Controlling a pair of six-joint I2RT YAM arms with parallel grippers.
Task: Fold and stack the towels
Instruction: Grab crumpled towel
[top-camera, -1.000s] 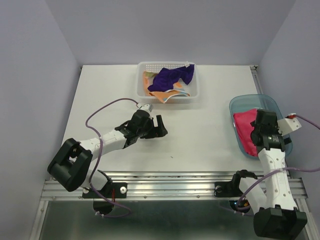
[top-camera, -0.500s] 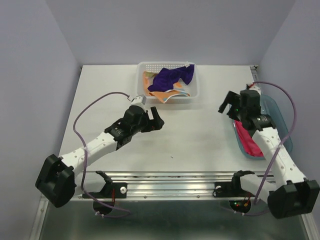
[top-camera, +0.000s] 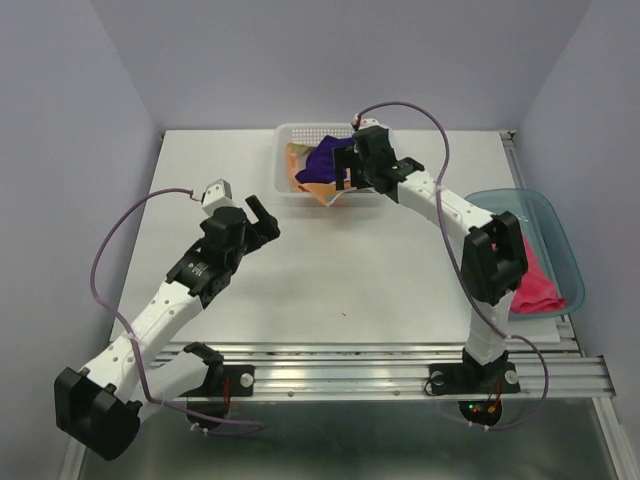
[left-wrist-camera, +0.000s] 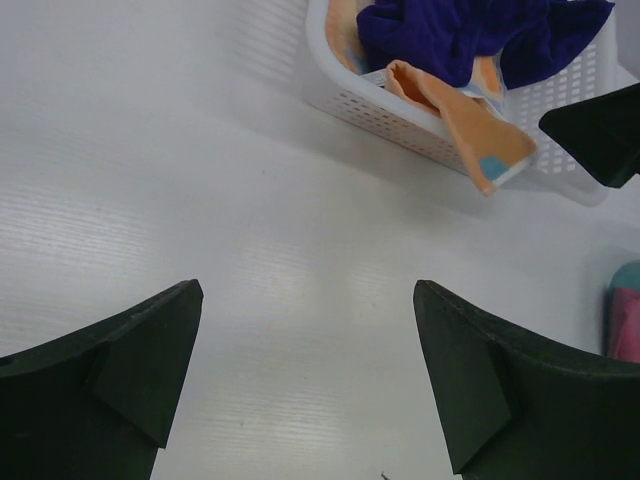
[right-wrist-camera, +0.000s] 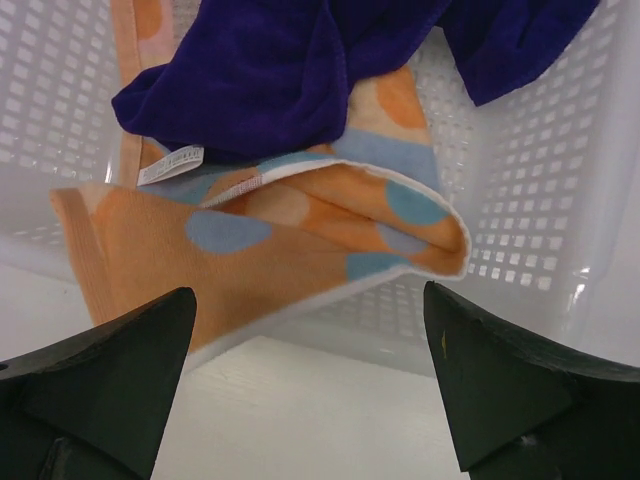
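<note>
Swung away from the translucent teal plastic tray (top-camera: 556, 208), the right arm has left the plain hot pink towel (top-camera: 541, 286) lying in it, rumpled. The larger dark purple towel (right-wrist-camera: 250, 70) sits bunched on top of the orange towel with pale blue and yellow polka dots (right-wrist-camera: 270, 250), whose folded edge spills over the near rim of the white perforated plastic basket (right-wrist-camera: 540, 200). The right gripper (right-wrist-camera: 308, 300) hovers at that edge, jaws spread wide, holding nothing. The left gripper (left-wrist-camera: 308, 290) is also spread wide and empty, over the bare white table (top-camera: 400, 260) short of the basket.
</note>
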